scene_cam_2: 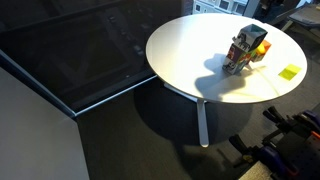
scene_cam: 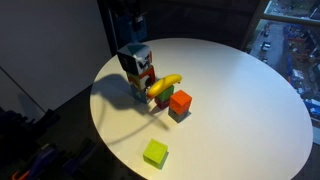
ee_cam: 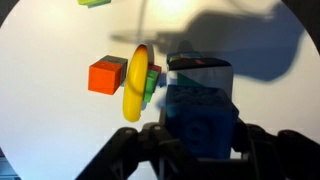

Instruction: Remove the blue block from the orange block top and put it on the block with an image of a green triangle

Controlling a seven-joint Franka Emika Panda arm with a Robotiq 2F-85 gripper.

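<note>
Your gripper [ee_cam: 200, 135] has its fingers closed on the blue block [ee_cam: 200, 95]. The blue block is no longer on the orange block [ee_cam: 104, 76]; it is held well above the table, on the far side of the banana [ee_cam: 136, 82].

The banana lies just beside the orange block, across a green-and-red block [ee_cam: 153, 88]. Whether that block carries the triangle cannot be confirmed.

- Risk: if you release onto that block, the blue block will probably meet the banana's curve and tip off.
- Risk: a low sideways approach may knock the orange block.
</note>
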